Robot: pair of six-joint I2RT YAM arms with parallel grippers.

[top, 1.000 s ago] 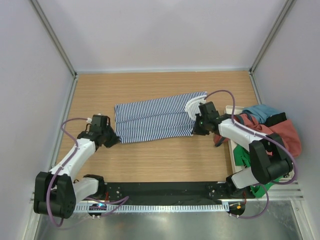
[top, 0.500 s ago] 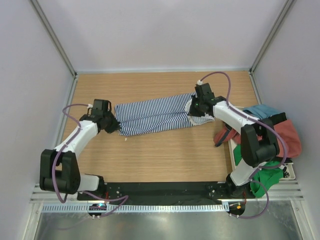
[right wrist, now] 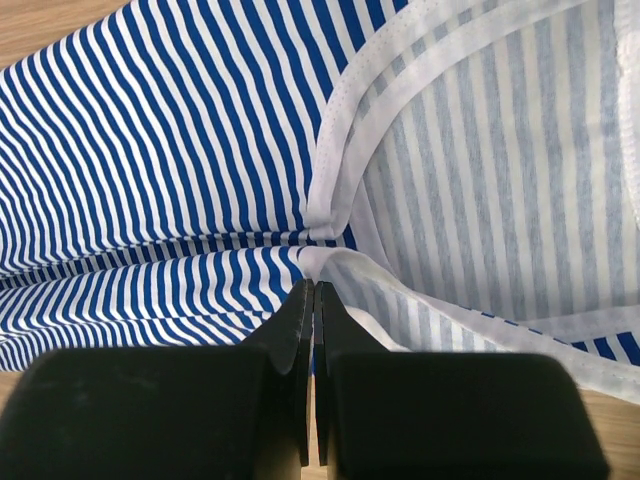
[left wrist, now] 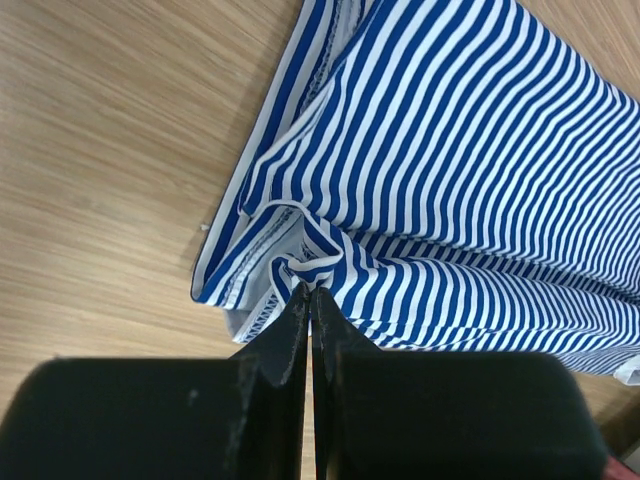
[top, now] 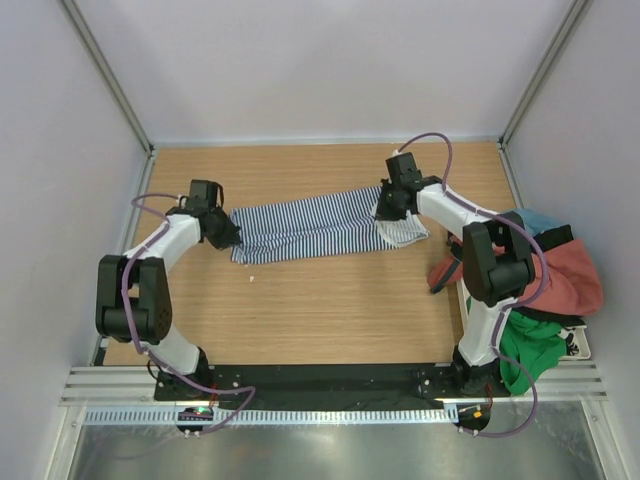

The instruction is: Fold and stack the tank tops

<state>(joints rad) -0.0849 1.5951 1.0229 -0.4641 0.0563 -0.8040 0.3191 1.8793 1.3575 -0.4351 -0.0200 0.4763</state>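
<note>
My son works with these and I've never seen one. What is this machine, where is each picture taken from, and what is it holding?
This is a robot with two arms, the left arm and right arm, bolted at the near edge of a wooden table. The wide picture looks down from above and behind them. The two close-ups come from cameras on the wrists; the black shapes at the bottom are each gripper's own fingers. A striped tank top lies stretched across the table. The left gripper is shut on one bunched end of it, the right gripper on the white-trimmed end. At the right edge sits a pile of clothes, with a rust-red top among them.
</note>
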